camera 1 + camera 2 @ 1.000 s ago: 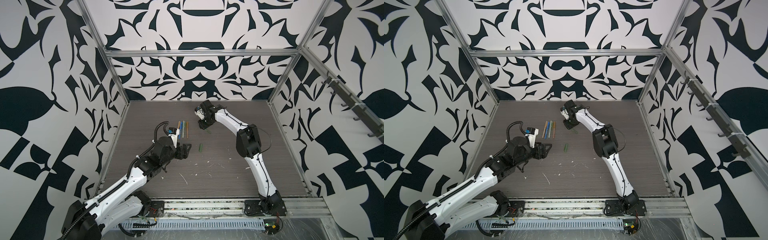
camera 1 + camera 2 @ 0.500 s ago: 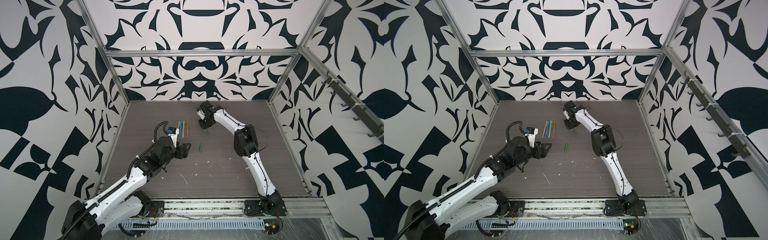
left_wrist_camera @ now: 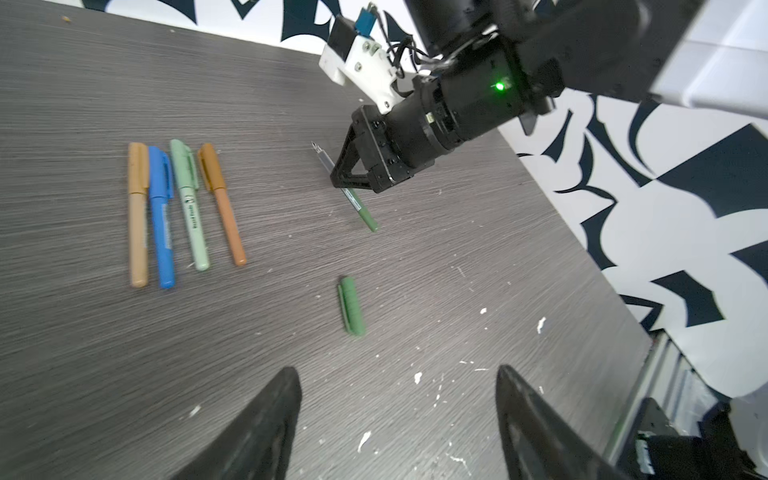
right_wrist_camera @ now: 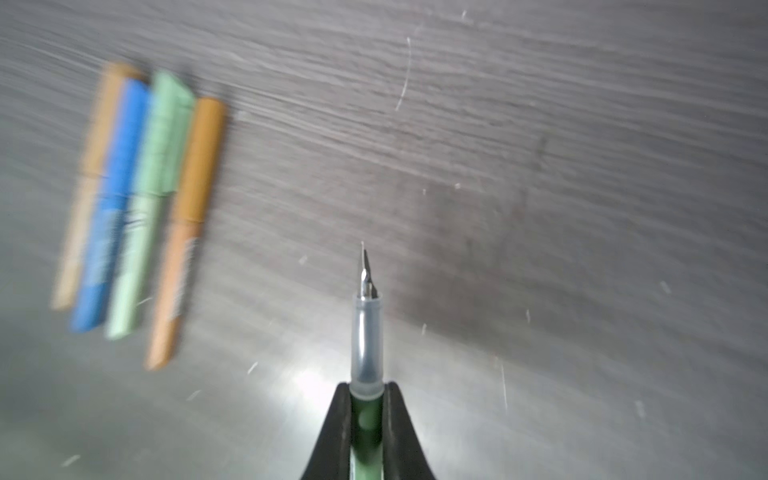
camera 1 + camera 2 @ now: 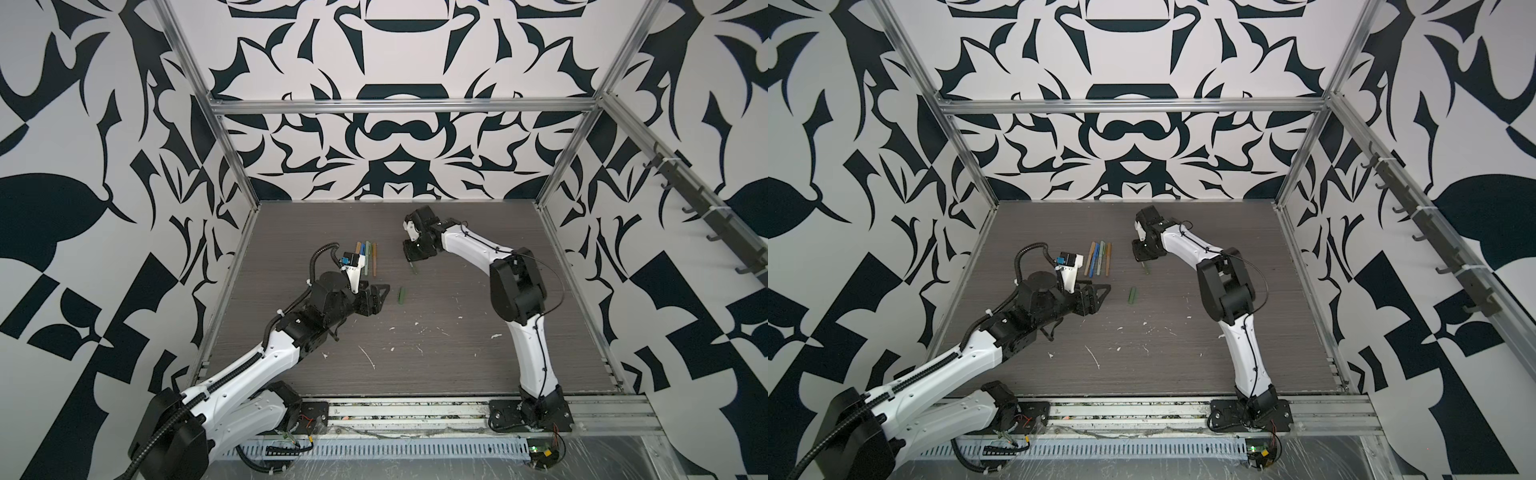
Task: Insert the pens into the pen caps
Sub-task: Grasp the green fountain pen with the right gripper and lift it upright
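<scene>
Right gripper: the right gripper is clamped on the dark green pen, a thin plastic stick. Its black fingers press the barrel from both sides.
Held pen, front: a clear grip section and a bare metal nib stick out past the fingertips, uncapped.
Held pen, back: in the left wrist view the barrel slants down out of the right gripper toward the tabletop. I cannot tell whether its end touches the surface.
Right gripper, place: in both top views it is over the far half of the tabletop, a dark grey wood-grain board, about midway between the left and right edges.
Dark green cap: the dark green cap, a short ribbed plastic tube with a clip, lies flat and alone near the tabletop's centre. It is closer to the near edge than the held pen and apart from it.
Left gripper: the left gripper has its two black fingers spread wide with nothing between them. It hangs on the left-edge side of the dark green cap, not touching it.
Capped pens: the tan pen, blue pen, pale green pen and ochre-brown pen lie side by side in a close row, left of centre in the far half. Each wears a cap of its own colour, pointing to the far edge. The ochre-brown pen is nearest the right gripper.
White flecks: small white flecks are scattered over the near half.
</scene>
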